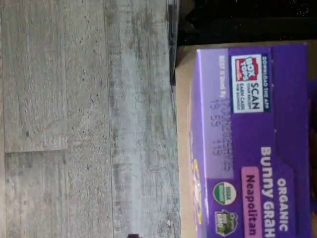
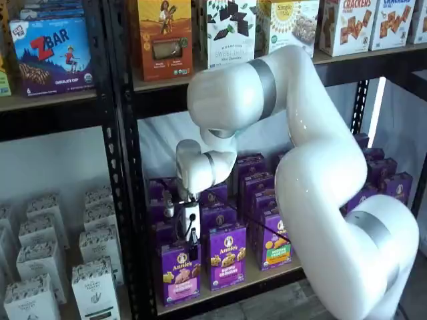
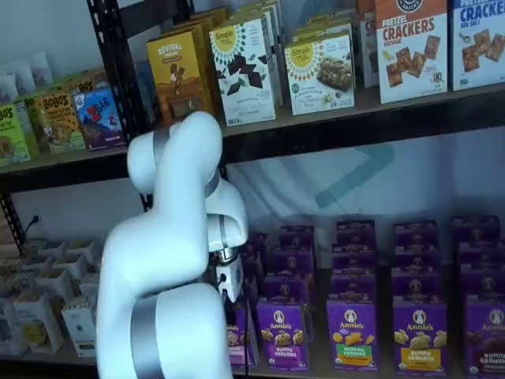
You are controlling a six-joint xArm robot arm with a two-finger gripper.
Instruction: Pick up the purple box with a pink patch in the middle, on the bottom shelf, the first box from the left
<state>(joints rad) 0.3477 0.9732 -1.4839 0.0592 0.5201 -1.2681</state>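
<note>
One tool (image 2: pixel 192 241) down beside one purple box (image 2: pixel 180 272), fingers apart; two neighbouring front cartons (image 2: pixel 227 255) on bottom shelf (image 2: pixel 267 277).

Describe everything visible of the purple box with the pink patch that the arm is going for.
The purple box is a small upright Annie's cardboard carton with a round white logo and a pink patch low on its front. It stands at the front of the bottom shelf, leftmost in its row. The gripper is down beside it; contact is unclear.
</note>
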